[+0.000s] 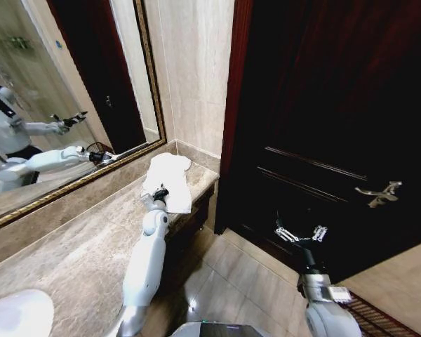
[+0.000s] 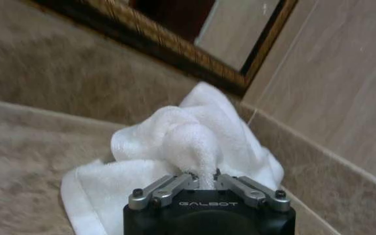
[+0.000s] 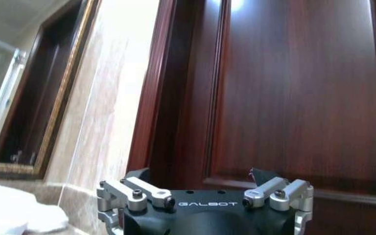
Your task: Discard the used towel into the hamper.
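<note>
1. Left gripper (image 2: 202, 177) is down on the marble counter (image 1: 77, 246), jaws pinched on a raised fold of the white towel (image 2: 195, 142) by the mirror (image 1: 63, 91).
2. Right gripper (image 1: 301, 234) hangs spread wide before the dark door (image 1: 323, 105).
3. Grasp stage, I'd say; next calls for a clean lift, then finding the hamper.
</note>
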Robot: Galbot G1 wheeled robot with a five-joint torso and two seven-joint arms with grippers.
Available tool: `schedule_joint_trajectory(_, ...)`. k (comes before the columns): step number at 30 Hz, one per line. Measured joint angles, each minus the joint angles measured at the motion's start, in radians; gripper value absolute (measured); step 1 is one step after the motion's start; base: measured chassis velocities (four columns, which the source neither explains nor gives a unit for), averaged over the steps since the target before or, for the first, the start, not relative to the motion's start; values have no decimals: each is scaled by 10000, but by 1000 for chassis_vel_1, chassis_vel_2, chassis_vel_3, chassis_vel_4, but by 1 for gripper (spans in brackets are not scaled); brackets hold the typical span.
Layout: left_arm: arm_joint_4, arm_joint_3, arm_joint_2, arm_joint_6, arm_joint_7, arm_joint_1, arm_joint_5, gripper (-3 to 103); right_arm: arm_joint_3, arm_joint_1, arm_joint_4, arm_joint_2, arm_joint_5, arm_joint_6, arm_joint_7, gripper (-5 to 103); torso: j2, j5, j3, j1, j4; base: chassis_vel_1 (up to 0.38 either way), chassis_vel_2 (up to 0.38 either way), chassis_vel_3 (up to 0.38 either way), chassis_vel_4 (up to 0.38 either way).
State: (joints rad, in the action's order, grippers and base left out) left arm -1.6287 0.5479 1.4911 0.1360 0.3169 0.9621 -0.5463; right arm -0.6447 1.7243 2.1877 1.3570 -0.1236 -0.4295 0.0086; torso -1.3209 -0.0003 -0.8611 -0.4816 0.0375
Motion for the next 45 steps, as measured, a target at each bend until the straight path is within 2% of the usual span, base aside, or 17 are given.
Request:
schedule_joint_trajectory(3,-325,49,-98,-163,-65,279,76,3,23,-22,33,54,-54,-126,-58,100,0,3,0,0,0,0,0,0,0)
schedule_joint_trajectory(4,-961,146,-227,-362,-222,792,164,3,65,-43,62,124,-46,-230,-80,100,0,0,0,0,2,0,0,0,0)
schedule_joint_trajectory(6,-1371,190,-289,-473,-367,1083,174,3,104,-52,87,163,-41,-289,-82,100,-1,1,0,0,2,0,0,0,0)
schedule_joint_trajectory(8,-2501,265,-397,-790,-837,1817,89,3,141,-62,149,248,-133,-400,-262,100,-1,2,0,0,3,0,0,0,0)
schedule_joint_trajectory(9,-2501,265,-397,-790,-837,1817,89,3,141,-62,149,248,-133,-400,-262,100,-1,2,0,0,3,0,0,0,0)
schedule_joint_trajectory(12,-3749,374,-425,-795,-1138,2451,34,3,131,-37,224,296,-418,-491,-808,100,-2,2,1,1,0,0,0,0,0)
schedule_joint_trajectory(13,-3749,374,-425,-795,-1138,2451,34,3,131,-37,224,296,-418,-491,-808,100,-2,2,1,1,0,0,0,0,0)
schedule_joint_trajectory(16,-5338,723,-509,-691,-1626,3421,112,3,222,-150,245,480,-495,-618,-955,100,-2,4,1,0,-1,0,0,0,0)
schedule_joint_trajectory(17,-5338,723,-509,-691,-1626,3421,112,3,222,-150,245,480,-495,-618,-955,100,-2,4,1,0,-1,0,0,0,0)
schedule_joint_trajectory(21,-6574,1186,-336,-1005,-2293,4612,854,3,390,-141,351,594,-471,-713,-1030,100,-2,2,1,1,2,0,0,0,0)
schedule_joint_trajectory(25,-7409,1296,-61,-904,-2519,5369,1491,3,442,-184,424,598,-445,-823,-1089,100,-2,4,1,1,1,0,0,0,0)
schedule_joint_trajectory(30,-7928,1423,9,-850,-2648,5880,1894,3,517,-353,384,715,-156,-937,-656,100,-2,2,0,0,-1,0,0,0,0)
schedule_joint_trajectory(33,-8700,1615,142,-740,-2755,6780,2180,3,586,-410,271,970,32,-1017,-325,100,-2,4,1,-1,1,0,0,0,0)
schedule_joint_trajectory(41,-8827,1514,420,-516,-3135,7964,2593,3,569,-276,399,1253,239,-1175,-374,100,-2,3,0,0,1,0,0,0,0)
schedule_joint_trajectory(45,-8812,1954,400,-549,-3429,8189,2729,3,477,-367,637,1476,174,-1209,-227,100,-2,3,0,0,0,0,0,0,0)
